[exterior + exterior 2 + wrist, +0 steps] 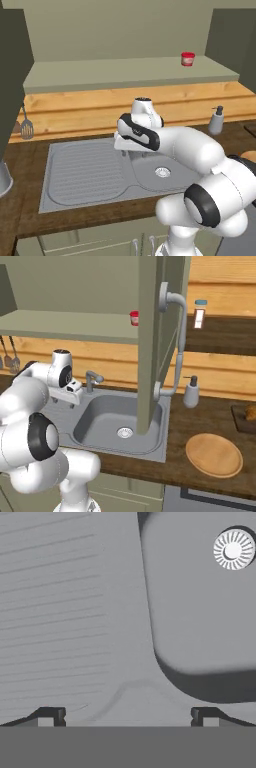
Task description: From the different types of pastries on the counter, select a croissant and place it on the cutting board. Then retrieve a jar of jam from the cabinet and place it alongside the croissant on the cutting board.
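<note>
The jar of jam, small with a red top, stands on the open cabinet's shelf, high above the sink. At the far right edge the dark cutting board lies on the counter, and a golden-brown croissant rests on it. My gripper hangs over the sink, pointing down at the seam between drainboard and basin. It is open with nothing between its fingertips. The hand sits well below and left of the jar.
The grey sink has a drain and a faucet. An open cabinet door hangs over the basin. A soap dispenser, a round light-wood plate, a blue-capped bottle and a hanging spatula are nearby.
</note>
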